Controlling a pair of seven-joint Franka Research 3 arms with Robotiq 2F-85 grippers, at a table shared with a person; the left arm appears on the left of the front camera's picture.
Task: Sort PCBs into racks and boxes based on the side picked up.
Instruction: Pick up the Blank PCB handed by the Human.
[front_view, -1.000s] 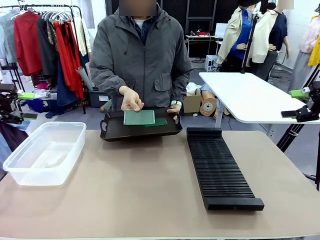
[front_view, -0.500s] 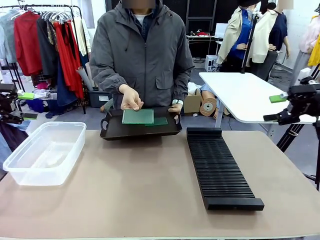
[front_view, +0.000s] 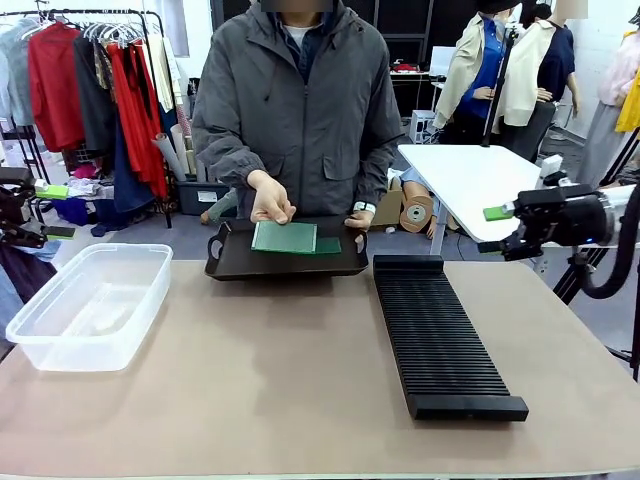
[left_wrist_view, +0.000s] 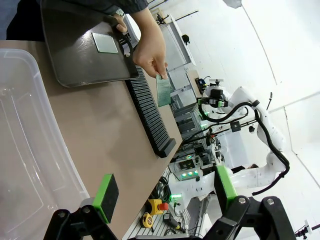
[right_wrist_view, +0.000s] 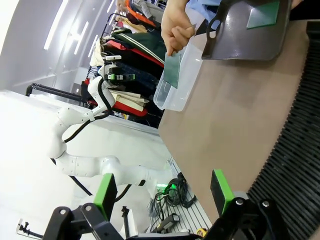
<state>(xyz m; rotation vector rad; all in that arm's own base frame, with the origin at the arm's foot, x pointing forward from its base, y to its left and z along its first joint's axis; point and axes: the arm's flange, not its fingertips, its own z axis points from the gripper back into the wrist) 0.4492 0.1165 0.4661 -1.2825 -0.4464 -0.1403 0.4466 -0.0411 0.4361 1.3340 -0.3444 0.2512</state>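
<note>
R gripper (front_view: 496, 230) is held w/ jaws spread, nothing btw the green pads (right_wrist_view: 106, 194). It is seen in the air at the table's right side, pointing toward the middle, just past the far end of the rack (front_view: 440, 340). In the R wrist view the rack's ribbed slots are seen under one pad and the L robot arm behind the other.

L gripper (front_view: 52, 211) is likewise held wide, empty, off the table's left edge beyond the box (front_view: 75, 352). In the L wrist view the box's clear wall is seen close under its fingers.

One PCB (front_view: 285, 236) is pinched at an edge by the person's hand (front_view: 270, 200) and is lifted clear of the black tray (front_view: 285, 268). In both wrist views it is seen hanging from the fingertips. A second PCB (front_view: 328, 245) is left flat in the tray, partly covered by the held one in the front view. The tray is placed at the table's far edge, btw the far ends of box and rack. Its right handle is gripped by the person's other hand (front_view: 355, 216).

Btw R gripper and the held PCB, that hand, the tray handle and the rack's far corner are in the way. Btw L gripper and the PCB, the box and the tray's left handle are in the way.

Bkgd: a white table (front_view: 470, 190) is seen behind R gripper, a clothes rail (front_view: 100, 70) behind L gripper.
</note>
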